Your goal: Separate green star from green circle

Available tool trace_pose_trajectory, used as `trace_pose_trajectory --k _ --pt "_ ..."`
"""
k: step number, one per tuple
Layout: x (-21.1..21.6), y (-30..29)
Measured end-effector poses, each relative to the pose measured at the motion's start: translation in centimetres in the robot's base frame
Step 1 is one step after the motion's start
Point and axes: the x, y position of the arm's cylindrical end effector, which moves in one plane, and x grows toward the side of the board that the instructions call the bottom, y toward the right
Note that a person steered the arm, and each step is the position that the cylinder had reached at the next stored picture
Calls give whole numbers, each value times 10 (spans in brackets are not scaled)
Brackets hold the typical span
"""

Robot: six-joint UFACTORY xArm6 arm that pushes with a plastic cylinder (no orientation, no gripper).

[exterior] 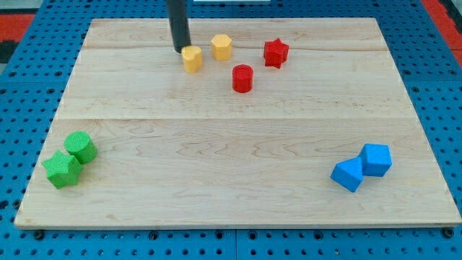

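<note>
The green star (63,170) lies near the board's bottom left corner. The green circle (80,146) touches it on its upper right side. My tip (179,49) is at the view's top, far from both green blocks. It rests just left of a yellow block (192,58), touching or almost touching it.
A yellow hexagon (221,47), a red star (275,53) and a red circle (242,78) sit at the top middle. Two blue blocks (362,167) touch each other at the bottom right. The wooden board (231,144) lies on a blue pegboard.
</note>
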Motion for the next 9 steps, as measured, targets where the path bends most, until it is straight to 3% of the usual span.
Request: trace_pose_trajectory --k 2,4,5,8,9 --pt "21 -22" --pt "109 -183" --pt "118 -226" --pt "261 -222" --pt "254 -157"
